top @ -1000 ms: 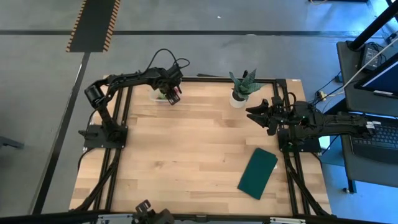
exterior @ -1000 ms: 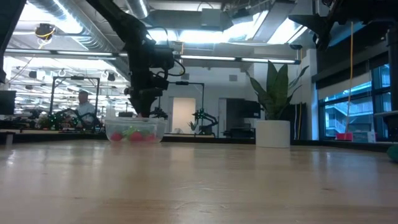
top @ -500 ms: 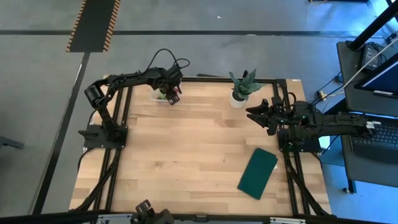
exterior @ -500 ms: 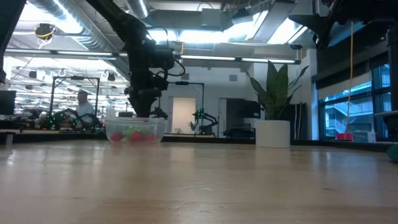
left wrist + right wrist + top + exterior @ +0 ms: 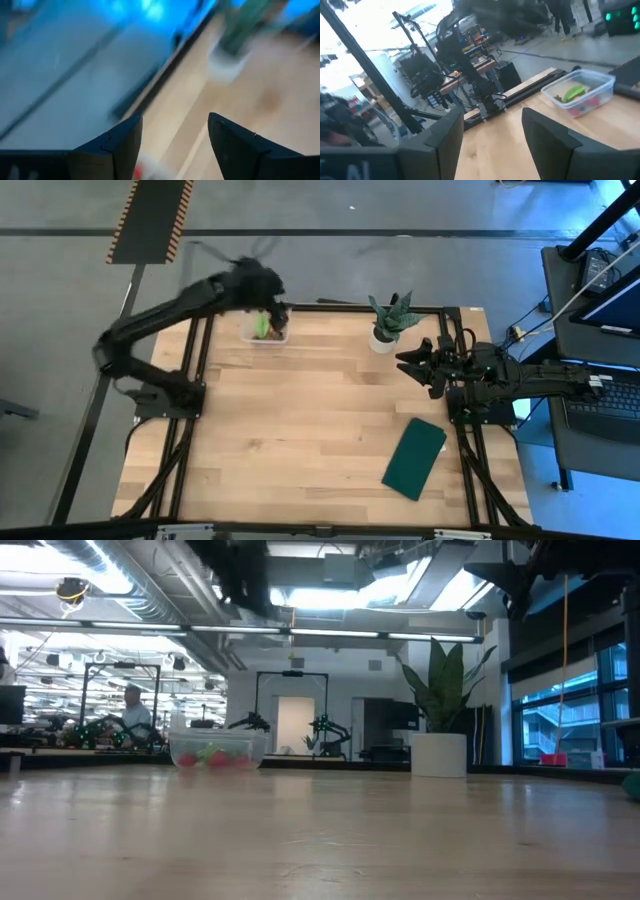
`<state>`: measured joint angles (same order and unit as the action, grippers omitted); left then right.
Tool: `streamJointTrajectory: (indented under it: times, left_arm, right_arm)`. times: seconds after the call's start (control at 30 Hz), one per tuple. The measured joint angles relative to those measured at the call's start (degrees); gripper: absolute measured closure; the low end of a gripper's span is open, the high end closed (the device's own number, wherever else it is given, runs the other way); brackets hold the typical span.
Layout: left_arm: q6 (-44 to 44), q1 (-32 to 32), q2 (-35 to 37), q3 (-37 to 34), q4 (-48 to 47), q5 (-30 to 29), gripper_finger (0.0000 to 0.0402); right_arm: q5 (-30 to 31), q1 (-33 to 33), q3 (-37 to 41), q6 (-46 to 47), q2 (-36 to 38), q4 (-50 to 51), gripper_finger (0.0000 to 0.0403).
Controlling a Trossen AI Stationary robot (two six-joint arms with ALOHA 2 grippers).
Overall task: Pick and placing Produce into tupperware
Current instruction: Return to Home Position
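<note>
The clear tupperware [image 5: 265, 331] stands near the table's far edge, left of centre, on its flat bottom. Inside it lie a bright green lumpy piece [image 5: 574, 92] and red strawberries [image 5: 215, 759]. My left gripper [image 5: 175, 119] is open and hangs high above the tub with nothing between its fingers. In the high view it shows blurred [image 5: 270, 302]. My right gripper [image 5: 408, 362] waits open at the table's right side and points toward the table's left, with the tub [image 5: 580, 92] far ahead of it.
A spiky green plant in a white pot [image 5: 388, 322] stands at the far edge, right of the tub. A flat dark green rectangle [image 5: 414, 457] lies near the right front. Bare wood [image 5: 300, 420] fills the middle. A person [image 5: 133, 708] sits in the room beyond.
My left gripper has risen quickly from just over the tupperware to high above it, and has tipped from pointing steeply down to a shallower slant. In the low view it still shows, blurred, at the top. The tub and the produce in it have stayed in place.
</note>
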<state>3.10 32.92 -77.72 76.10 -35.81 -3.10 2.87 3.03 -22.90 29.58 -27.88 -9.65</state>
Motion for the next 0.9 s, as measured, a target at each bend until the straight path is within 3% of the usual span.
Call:
streamJointTrajectory:
  times: [0.27, 0.43, 0.67, 0.9]
  left_arm:
    - [0.2, -7.0, 21.0, 0.3, 6.5, 3.4, 0.0179]
    - [0.2, -12.8, 28.9, 0.3, 6.3, 6.1, 0.0184]
    - [0.1, -18.7, 34.2, -1.9, 5.9, 3.6, 0.0179]
    - [-1.1, -20.8, 41.7, -13.6, 9.3, 0.3, 0.0178]
  right_arm:
    - [0.1, 0.8, 0.0, -6.0, 0.6, -6.8, 0.0199]
    - [0.0, 0.8, 0.0, -14.9, 2.2, -10.4, 0.0199]
    - [0.0, 0.8, -2.6, -22.2, 7.2, -4.6, 0.0199]
    - [0.5, 0.8, -2.7, -23.8, 11.0, 7.9, 0.0199]
